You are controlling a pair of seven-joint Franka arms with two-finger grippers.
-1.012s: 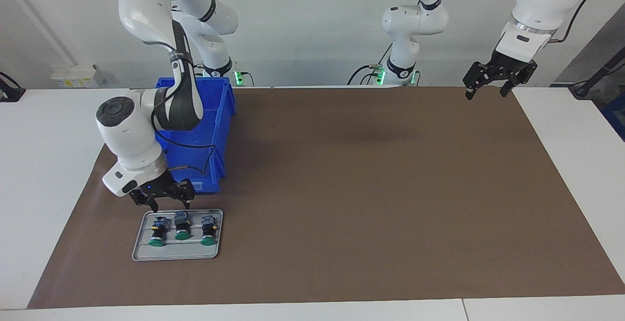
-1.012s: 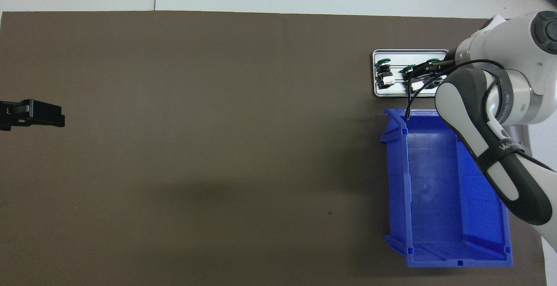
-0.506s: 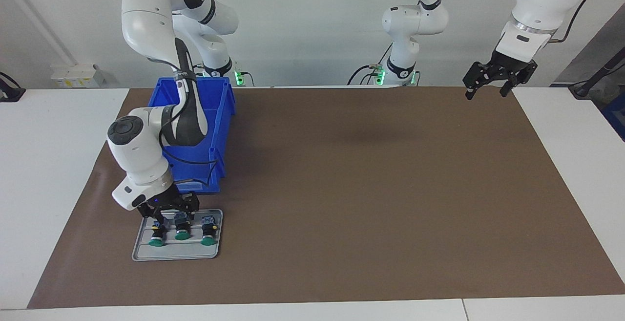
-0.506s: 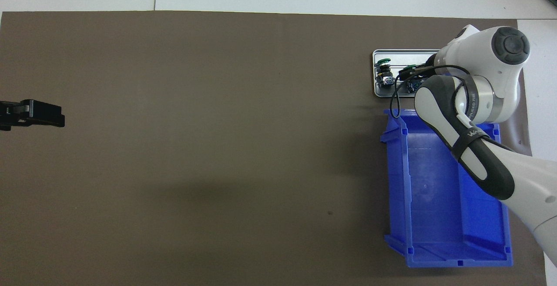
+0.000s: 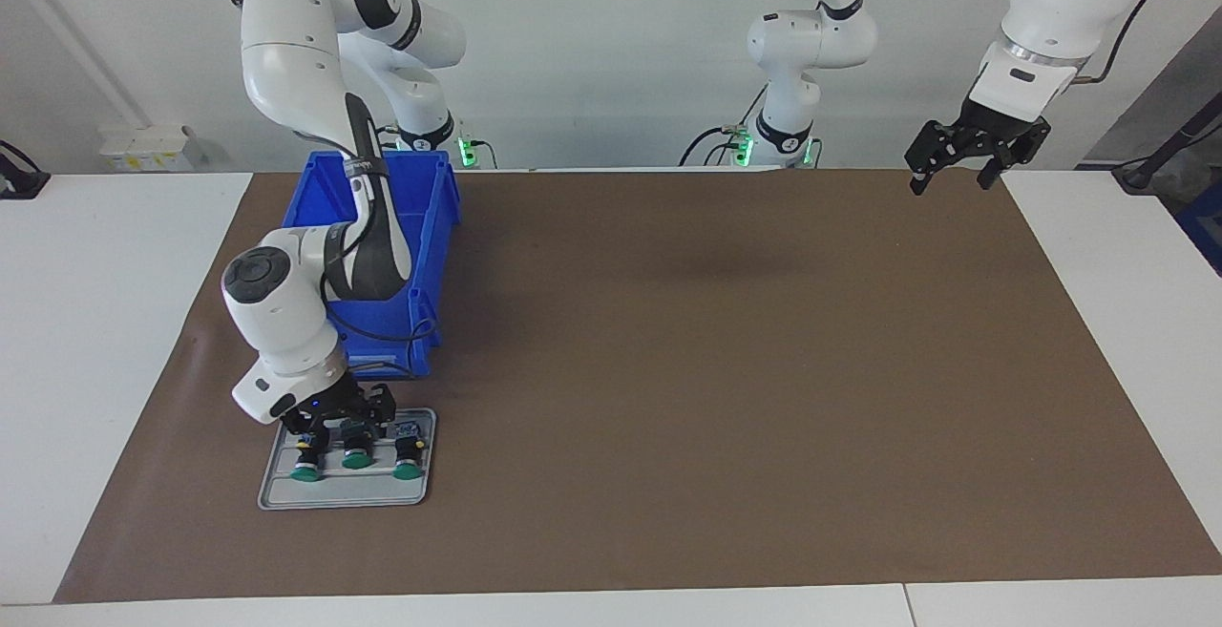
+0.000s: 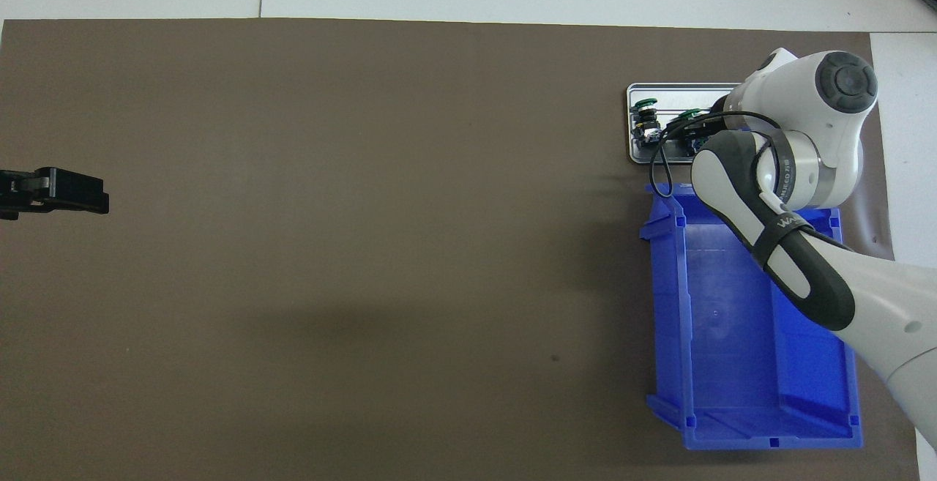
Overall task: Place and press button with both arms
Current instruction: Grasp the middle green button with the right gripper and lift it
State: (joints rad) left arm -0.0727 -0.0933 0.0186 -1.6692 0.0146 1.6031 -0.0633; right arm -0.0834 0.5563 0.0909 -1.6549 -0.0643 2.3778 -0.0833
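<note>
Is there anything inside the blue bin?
No: in the overhead view the blue bin shows only its bare floor, while all three buttons sit on the grey tray.

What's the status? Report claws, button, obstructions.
Right claw open, down over middle button on tray. Left claw open, waiting above mat's left edge. Blue bin beside tray; nothing blocking.

Both arms (image 5: 286, 83) are glossy white, built of rounded segments with black joint bands. A dark grey round cap closes the right arm's (image 6: 805, 144) elbow, above a silver wrist ring. A thin black cable loops beside that ring. Each arm ends in a black gripper of linked fingers. Green lights glow at the bases.
</note>
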